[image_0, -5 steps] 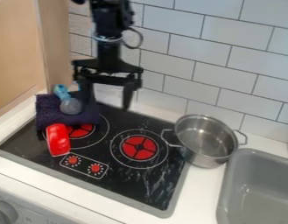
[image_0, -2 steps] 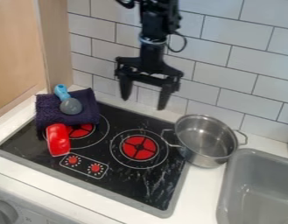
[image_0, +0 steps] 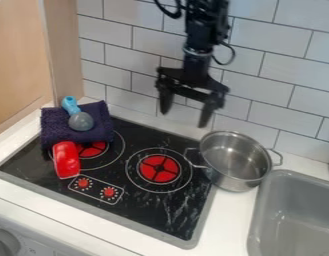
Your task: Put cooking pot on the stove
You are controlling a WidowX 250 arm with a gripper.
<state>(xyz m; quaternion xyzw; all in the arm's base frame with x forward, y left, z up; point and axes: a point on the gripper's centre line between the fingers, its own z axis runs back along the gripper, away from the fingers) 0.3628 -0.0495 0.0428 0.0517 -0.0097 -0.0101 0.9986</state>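
Camera view: the gripper (image_0: 184,119) hangs wide apart with nothing in it, above the back of the stove (image_0: 150,212). The pot (image_0: 235,167) stands on the worktop (image_0: 230,212), near its back edge, between stove and sink (image_0: 293,220). Coming down off-line, a finger could knock the rim and tip the pot or shove it sinkward; a loose pinch might let it slip. Red toy (image_0: 66,160) and cloth (image_0: 53,120), with a spoon (image_0: 80,121) on it, obstruct the left burner (image_0: 93,149).

One pot (image_0: 232,181), one stove (image_0: 143,212), one sink (image_0: 259,212)! Two burners (image_0: 158,173), two red knobs (image_0: 109,192), one grey knob (image_0: 4,243). And one cloth (image_0: 54,122), one blue-handled utensil (image_0: 80,121), one red object (image_0: 66,160)!
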